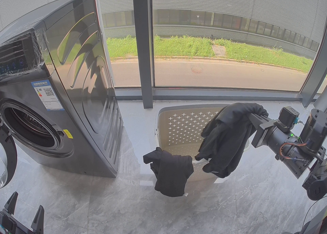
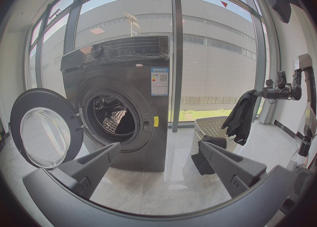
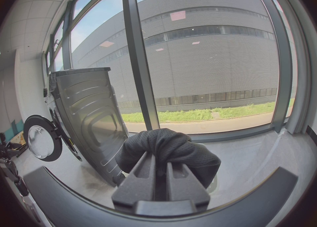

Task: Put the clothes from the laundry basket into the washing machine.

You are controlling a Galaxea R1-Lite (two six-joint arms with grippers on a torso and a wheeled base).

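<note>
Right gripper [image 3: 160, 165] clenched on black garment [image 1: 228, 139] above basket [image 1: 184, 126]; left gripper [image 2: 159, 146] released. Trailing cloth could snag the basket rim and tip it

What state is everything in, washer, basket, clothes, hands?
Grey washing machine's round door, open.
Beige perforated plastic laundry basket, upright.
Black garment, hanging from right hand.
Second black garment, draped over basket rim.
Left hand, open, empty.
Right hand, shut on black garment.
</note>
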